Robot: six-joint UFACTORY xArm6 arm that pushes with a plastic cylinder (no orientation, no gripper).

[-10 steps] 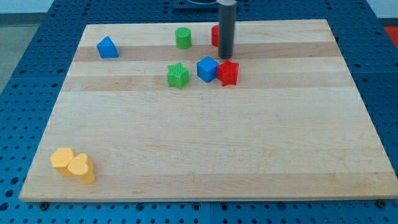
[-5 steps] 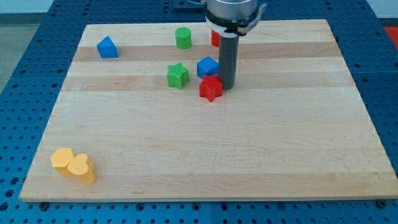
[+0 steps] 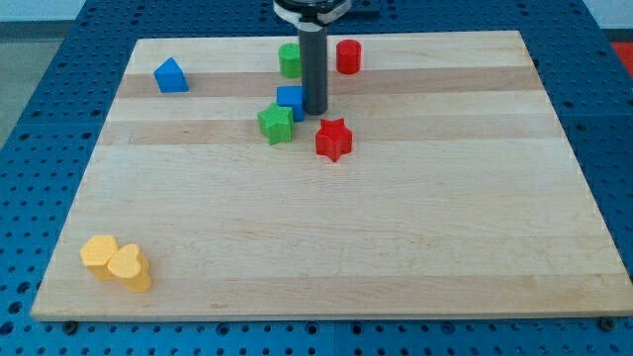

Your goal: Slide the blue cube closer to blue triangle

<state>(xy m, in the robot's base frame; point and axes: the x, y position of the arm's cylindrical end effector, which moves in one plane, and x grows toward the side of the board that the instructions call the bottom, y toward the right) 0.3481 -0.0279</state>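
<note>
The blue cube (image 3: pixel 290 101) lies near the view's top centre, touching the green star (image 3: pixel 276 124) at its lower left. My tip (image 3: pixel 315 109) stands right against the cube's right side. The blue triangle (image 3: pixel 170 75) sits far to the view's left near the top edge of the wooden board (image 3: pixel 326 237). The green cylinder (image 3: pixel 289 59) stands just above the cube, partly behind the rod.
A red star (image 3: pixel 334 138) lies below and right of my tip. A red cylinder (image 3: pixel 347 56) stands near the top edge, right of the rod. Two yellow blocks (image 3: pixel 117 263) sit together at the bottom left corner.
My tip has moved left and up, pushing the blue cube left against the green star, which shifted slightly left. The red star was knocked down-left earlier and now rests still. The red cylinder is uncovered.
</note>
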